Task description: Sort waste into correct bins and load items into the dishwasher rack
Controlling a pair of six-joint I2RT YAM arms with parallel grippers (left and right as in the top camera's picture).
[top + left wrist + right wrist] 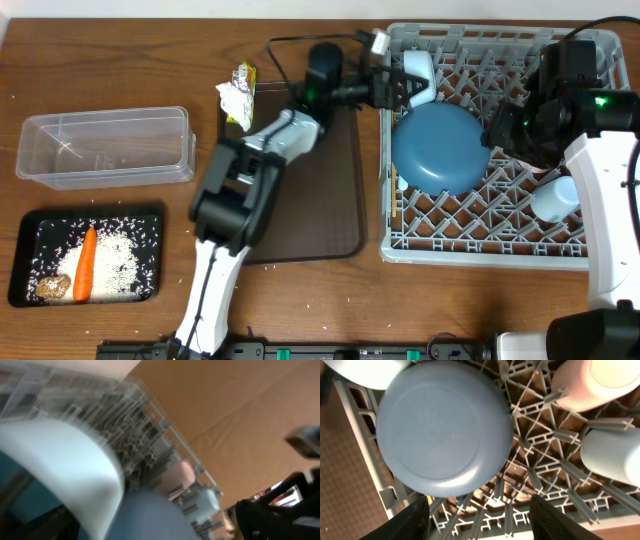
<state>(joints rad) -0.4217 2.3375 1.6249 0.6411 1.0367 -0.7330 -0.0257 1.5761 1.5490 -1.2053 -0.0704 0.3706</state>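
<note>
Surface: brown wooden counter point(300, 300), with a large square grey plastic rack point(480, 245) on its right half.
Left tool point(395, 87): at the rack's far-left corner, hard against the white bowl point(420, 75). The wrist view is blurred, but the jaws are spread, not pinching the rim.
Right tool point(477, 510): wide, nothing between the fingers, hovering over the rack beside the large round blue plate point(438, 150).
Rack load: plate lies face-down, pink cup point(590, 380) and light blue cup point(555, 197) to its right.
Waste sorted: orange carrot point(85, 262), brown food lump point(55, 287) and loose white rice grains point(125, 255) in the shallow black rectangular tray point(30, 225).
Waste outstanding: crumpled white napkin point(235, 100) and small yellow-green foil wrapper point(246, 72), at the far-left corner of the dark brown serving tray point(335, 200).
Step (judged): seating the bowl in the rack.
Next (judged): left tool must clear the bowl, then fetch napkin and wrapper for the clear rectangular plastic tub point(105, 150).
</note>
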